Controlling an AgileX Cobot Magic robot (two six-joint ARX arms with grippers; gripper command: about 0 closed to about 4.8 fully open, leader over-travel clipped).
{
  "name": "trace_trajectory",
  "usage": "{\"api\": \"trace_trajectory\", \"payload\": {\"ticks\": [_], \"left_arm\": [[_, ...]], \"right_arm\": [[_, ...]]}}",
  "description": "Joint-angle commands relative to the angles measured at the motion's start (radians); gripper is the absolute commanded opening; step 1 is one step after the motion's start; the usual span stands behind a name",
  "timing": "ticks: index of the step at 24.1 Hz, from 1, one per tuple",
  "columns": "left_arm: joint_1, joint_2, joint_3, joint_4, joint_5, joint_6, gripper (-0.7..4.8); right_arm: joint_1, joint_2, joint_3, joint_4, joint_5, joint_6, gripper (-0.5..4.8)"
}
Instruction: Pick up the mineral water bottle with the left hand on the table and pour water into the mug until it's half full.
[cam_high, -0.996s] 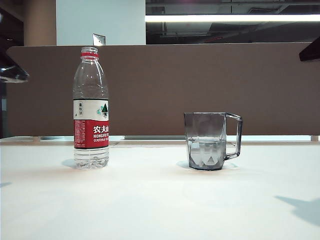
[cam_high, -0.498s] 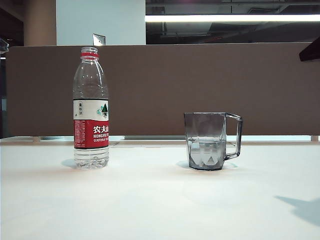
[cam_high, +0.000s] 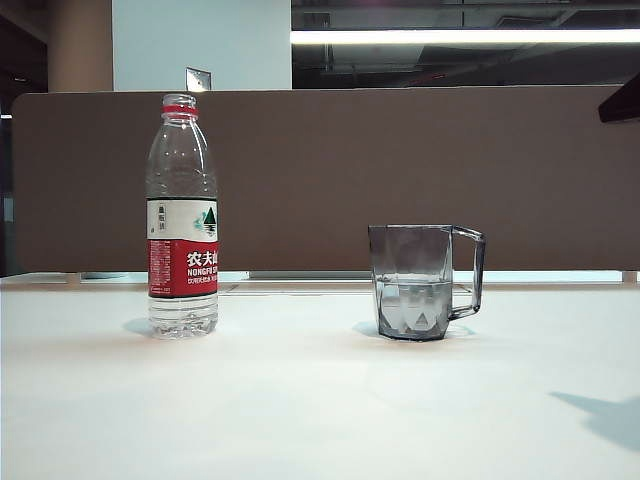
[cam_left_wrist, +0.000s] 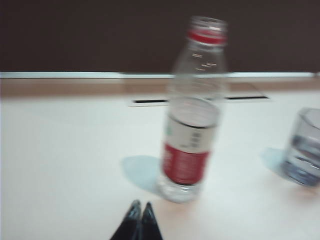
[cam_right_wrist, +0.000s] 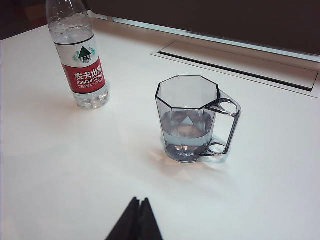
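The mineral water bottle (cam_high: 182, 220) stands upright and uncapped on the left of the white table (cam_high: 300, 400). The grey faceted mug (cam_high: 420, 285) stands to its right, handle pointing right, with water (cam_high: 414, 305) in its lower part. Only my right gripper shows in the exterior view. In the blurred left wrist view, my left gripper (cam_left_wrist: 141, 205) is shut and empty, a short way in front of the bottle (cam_left_wrist: 192, 125); the mug (cam_left_wrist: 305, 150) is at the edge. My right gripper (cam_right_wrist: 140, 201) is shut and empty, above the table, short of the mug (cam_right_wrist: 187, 120) and the bottle (cam_right_wrist: 82, 60).
A brown partition panel (cam_high: 400, 180) runs along the back of the table. A long narrow slot (cam_right_wrist: 235, 65) is set into the tabletop behind the mug. A dark piece of the right arm (cam_high: 622, 103) shows at the upper right corner of the exterior view.
The dark part of the left arm at the left edge of the exterior view has risen and left the picture. Bottle, mug and right arm have stayed put.
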Motion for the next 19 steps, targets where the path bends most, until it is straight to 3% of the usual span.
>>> {"api": "trace_trajectory", "payload": {"ticks": [1, 12, 19], "left_arm": [[0.053, -0.010, -0.003, 0.013, 0.000, -0.002, -0.06], [0.271, -0.224, -0.071, 0.012, 0.000, 0.002, -0.06], [0.268, -0.244, -0.139, 0.003, 0.001, 0.006, -0.06]], "right_arm": [[-0.001, 0.000, 0.002, 0.016, -0.002, 0.001, -0.01], [-0.001, 0.000, 0.002, 0.016, -0.002, 0.001, -0.01], [-0.001, -0.001, 0.002, 0.016, -0.002, 0.001, -0.01]]}}
